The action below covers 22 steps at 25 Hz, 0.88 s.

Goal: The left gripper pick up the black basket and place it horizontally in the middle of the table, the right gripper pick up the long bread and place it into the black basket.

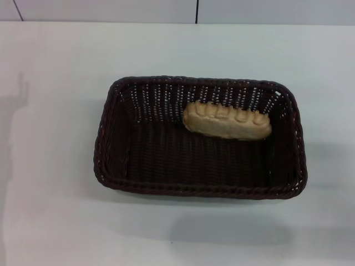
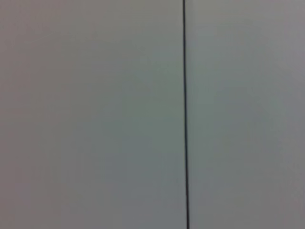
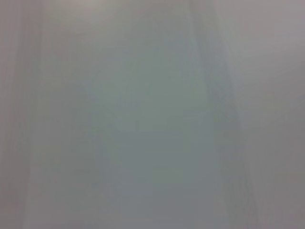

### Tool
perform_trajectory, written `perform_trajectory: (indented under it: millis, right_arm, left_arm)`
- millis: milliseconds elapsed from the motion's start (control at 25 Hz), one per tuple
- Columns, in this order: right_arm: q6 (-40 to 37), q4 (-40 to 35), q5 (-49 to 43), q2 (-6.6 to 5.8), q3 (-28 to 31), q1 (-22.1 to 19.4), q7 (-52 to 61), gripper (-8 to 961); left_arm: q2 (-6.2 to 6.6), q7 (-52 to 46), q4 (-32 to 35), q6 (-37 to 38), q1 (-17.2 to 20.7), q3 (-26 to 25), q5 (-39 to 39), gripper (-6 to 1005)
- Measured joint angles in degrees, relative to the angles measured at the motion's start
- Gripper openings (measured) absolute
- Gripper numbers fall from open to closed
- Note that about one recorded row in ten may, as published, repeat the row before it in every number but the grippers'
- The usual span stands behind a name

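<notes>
The black basket [image 1: 113, 133] stands in the middle of the white table [image 1: 50, 210] in the head view, its long side running left to right. The long bread [image 1: 227, 121] lies inside it, leaning against the far wall toward the right, ridged stripes facing up. Neither gripper shows in any view. The left wrist view shows only a pale surface with a thin dark vertical line [image 2: 185, 114]. The right wrist view shows only a plain pale surface.
The table's far edge meets a pale wall with dark seams [image 1: 197, 11] at the top of the head view. Faint shadows lie on the table at the far left and in front of the basket.
</notes>
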Motion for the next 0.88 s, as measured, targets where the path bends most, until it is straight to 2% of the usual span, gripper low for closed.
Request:
perform_trajectory:
  millis: [160, 360, 880]
  right_arm:
    - [0.0, -4.5, 11.3, 0.17, 4.5, -2.9, 3.0, 836]
    - [0.0, -6.3, 12.8, 0.17, 4.6, -3.8, 3.8, 835]
    - [1.4, -6.8, 13.0, 0.24, 4.2, -3.0, 3.5, 837]
  left_arm:
    - [-0.08, -0.1, 0.3, 0.0, 0.8, 0.0, 0.0, 612]
    - [-0.24, 0.1, 0.6, 0.0, 1.4, 0.8, 0.1, 613]
    - [-0.15, 0.4, 1.8, -0.1, 2.0, 1.8, 0.1, 614]
